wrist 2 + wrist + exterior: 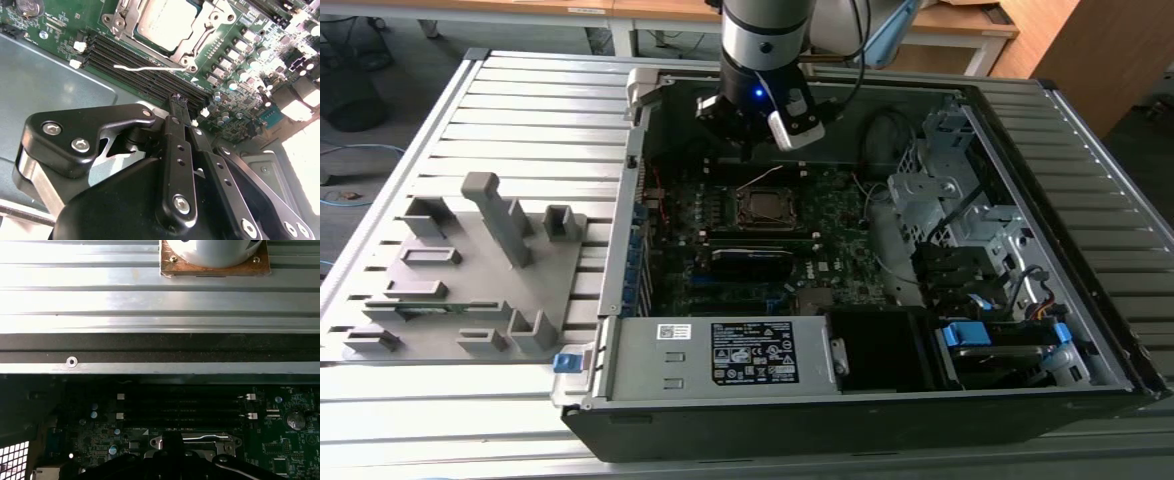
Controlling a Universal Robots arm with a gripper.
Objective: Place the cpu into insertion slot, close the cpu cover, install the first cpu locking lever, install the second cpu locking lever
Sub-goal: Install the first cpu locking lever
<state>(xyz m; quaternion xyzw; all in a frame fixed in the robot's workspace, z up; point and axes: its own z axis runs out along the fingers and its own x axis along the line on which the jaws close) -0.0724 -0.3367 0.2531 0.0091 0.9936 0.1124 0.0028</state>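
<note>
Inside the open computer case (1014,300) on the slatted table (534,110): cpu (162,22) sits in the insertion slot (738,208), cpu cover (131,19) down over it. A thin wire lever (142,67) sticks out over the memory slots (130,62). Grey fixture tray (467,280) sits beside the case. Arm (767,40) points straight down. Gripper (180,102) is just above the memory slots, jaws pressed together, empty.

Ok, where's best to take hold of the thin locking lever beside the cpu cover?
On the locking lever, probably its free end over the memory slots, from above, pinching across the wire. That end angles clear of the cpu cover; the other hugs it.
</note>
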